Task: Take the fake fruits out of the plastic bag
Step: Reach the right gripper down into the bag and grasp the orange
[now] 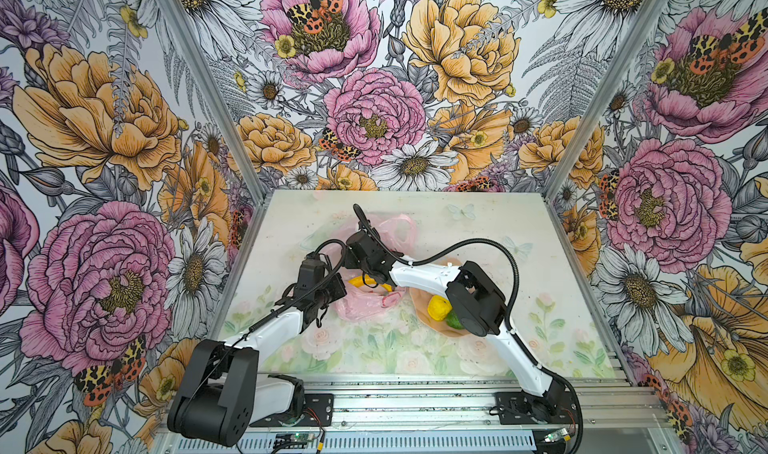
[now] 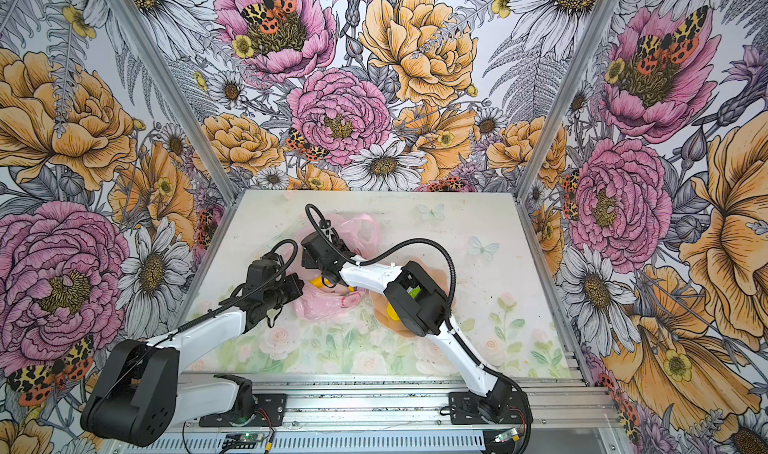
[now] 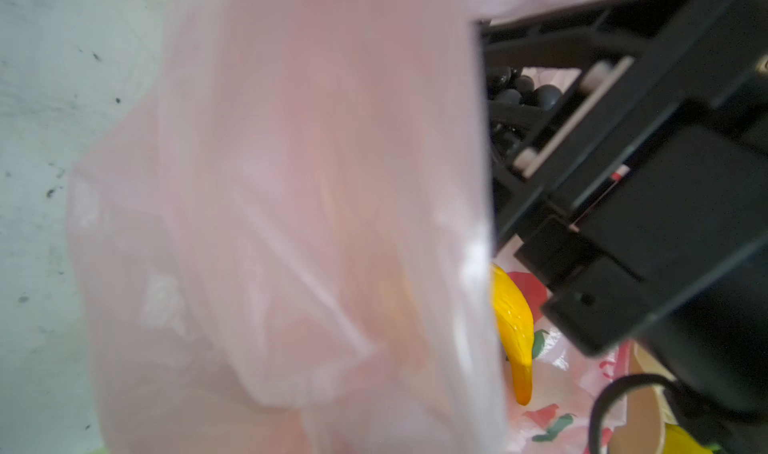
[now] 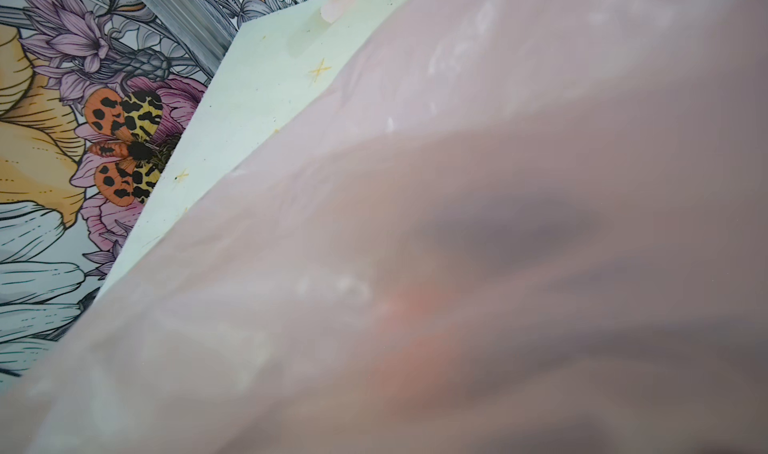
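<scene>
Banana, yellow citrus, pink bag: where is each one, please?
banana [image 1: 356, 282]: in a top view, its bare yellow left end
yellow citrus [image 1: 439, 307]: in a top view, middle of its skin
plastic bag [image 1: 361, 308]: in a top view, its crumpled near part

One pale-pink translucent plastic bag [image 1: 361, 308] is counted. Four plastic fruits are seen: one long yellow banana [image 1: 358, 282], one bumpy yellow citrus [image 1: 439, 307], one green fruit [image 1: 454, 320] and one dark grape bunch [image 3: 523, 92]. One peach-coloured plate [image 1: 419, 306] is counted. Two white-and-black robot arms are counted: the left arm [image 1: 274, 327] and the right arm [image 1: 424, 275].
</scene>
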`<state>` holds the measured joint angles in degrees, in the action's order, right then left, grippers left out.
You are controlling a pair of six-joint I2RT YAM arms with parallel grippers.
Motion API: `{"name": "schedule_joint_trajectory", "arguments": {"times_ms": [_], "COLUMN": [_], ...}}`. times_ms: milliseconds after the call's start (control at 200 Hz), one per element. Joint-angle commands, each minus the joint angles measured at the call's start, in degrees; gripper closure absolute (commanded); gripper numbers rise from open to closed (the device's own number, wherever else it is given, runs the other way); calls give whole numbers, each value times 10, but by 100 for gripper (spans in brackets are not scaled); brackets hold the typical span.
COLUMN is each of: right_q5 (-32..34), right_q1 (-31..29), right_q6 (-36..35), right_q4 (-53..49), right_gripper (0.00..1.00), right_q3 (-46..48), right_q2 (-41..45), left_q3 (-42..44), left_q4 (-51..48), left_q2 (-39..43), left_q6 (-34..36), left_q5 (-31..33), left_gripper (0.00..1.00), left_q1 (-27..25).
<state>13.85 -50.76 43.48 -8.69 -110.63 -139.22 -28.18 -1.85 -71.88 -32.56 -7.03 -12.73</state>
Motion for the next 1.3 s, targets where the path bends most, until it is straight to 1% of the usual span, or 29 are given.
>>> {"name": "schedule_joint_trajectory", "arguments": {"times_ms": [0, 75, 155, 300, 405, 490, 575, 776, 911, 1076, 1176, 1291], "right_q5": [26, 24, 17, 14, 9, 8, 6, 24, 21, 36, 31, 42], "right_q1": [7, 7, 7, 9, 9, 9, 9, -3, -12, -26, -31, -31], "right_q6": [-15, -19, -23, -21, -21, -23, -23, -46, -58, -81, -87, -90], "right_q4": [-25, -39, -48, -57, -58, -58, -59, -57, -58, -57, -57, -57], "right_gripper": [30, 31, 34, 37, 41, 47, 50, 51, 51, 50, 50, 50], "right_q3": [-44, -66, -85, -101, -107, -107, -105, -92, -83, -47, -23, -12], "right_q2": [-30, -46, -59, -72, -75, -75, -70, -40, -17, 21, 41, 42], "left_q3": [1, 2, 3, 3, 3, 3, 4, 1, 0, -2, 0, 0], "left_q4": [10, 11, 14, 15, 16, 16, 15, 16, 17, 16, 16, 18], "left_q2": [10, 8, 6, 3, 4, 5, 5, -4, -9, -10, -10, -10], "left_q6": [10, 10, 8, 7, 7, 7, 8, 7, 7, 7, 7, 6], "left_q5": [12, 5, 0, 0, -5, -5, -2, -9, -12, -12, -11, -14], "left_gripper": [100, 100, 100, 100, 100, 100, 100, 100, 100, 100, 100, 100], "left_q1": [11, 16, 18, 21, 22, 22, 23, 24, 25, 26, 27, 27]}}
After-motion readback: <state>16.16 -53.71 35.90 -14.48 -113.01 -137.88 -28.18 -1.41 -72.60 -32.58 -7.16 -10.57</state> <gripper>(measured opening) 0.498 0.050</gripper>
